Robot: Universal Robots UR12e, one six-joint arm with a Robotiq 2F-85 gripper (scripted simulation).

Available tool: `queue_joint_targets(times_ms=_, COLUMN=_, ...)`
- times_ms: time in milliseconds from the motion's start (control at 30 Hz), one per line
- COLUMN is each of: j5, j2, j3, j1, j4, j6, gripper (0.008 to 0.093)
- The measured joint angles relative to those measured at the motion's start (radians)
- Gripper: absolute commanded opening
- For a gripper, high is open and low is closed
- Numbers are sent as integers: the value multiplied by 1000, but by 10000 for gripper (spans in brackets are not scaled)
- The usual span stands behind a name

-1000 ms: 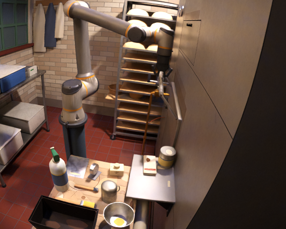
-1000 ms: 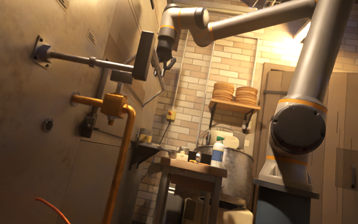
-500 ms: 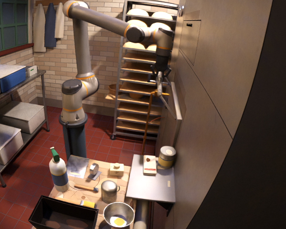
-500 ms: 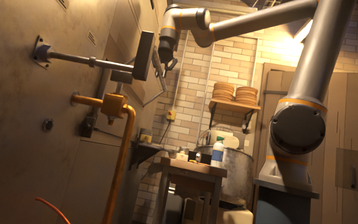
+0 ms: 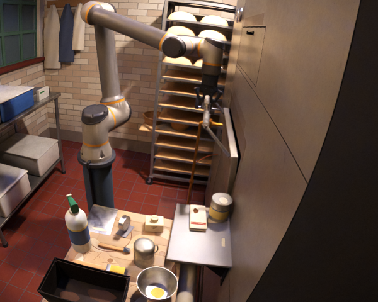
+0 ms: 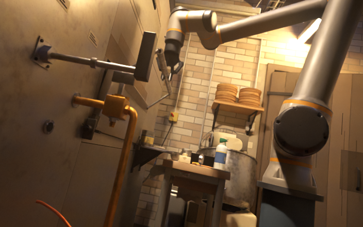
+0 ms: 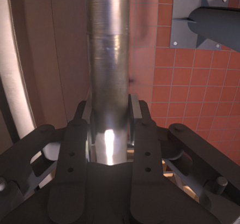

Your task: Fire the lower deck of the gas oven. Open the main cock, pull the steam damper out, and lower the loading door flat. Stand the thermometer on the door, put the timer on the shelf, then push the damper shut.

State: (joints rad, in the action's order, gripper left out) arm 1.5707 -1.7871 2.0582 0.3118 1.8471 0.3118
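Note:
The loading door [image 5: 231, 143] of the oven's lower deck leans partly out from the oven front, its steel bar handle [image 5: 206, 112] standing ahead of it. That handle [image 7: 109, 74] is held in my closed gripper [image 5: 207, 98] [image 6: 168, 72] near its upper end. The steam damper's rod and dark end plate [image 6: 145, 56] stick well out from the oven wall. The orange gas cock [image 6: 115, 106] sits on its pipe below. On the wooden table stand the round thermometer [image 5: 124, 223] and the cream timer [image 5: 154, 223].
A tin [image 5: 220, 206] and a small booklet [image 5: 198, 217] rest on the grey metal shelf [image 5: 200, 240] by the oven. The bakery rack [image 5: 186, 97] stands behind the arm. A spray bottle [image 5: 77, 227], mug [image 5: 144, 252], bowl [image 5: 156, 282] and black bin [image 5: 82, 282] crowd the table.

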Motion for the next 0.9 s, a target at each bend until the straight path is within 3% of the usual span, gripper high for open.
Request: queue_joint_targets(times_ms=900, j5=0, j2=-77, j3=102, j1=29, j4=24, j6=29, gripper=80)
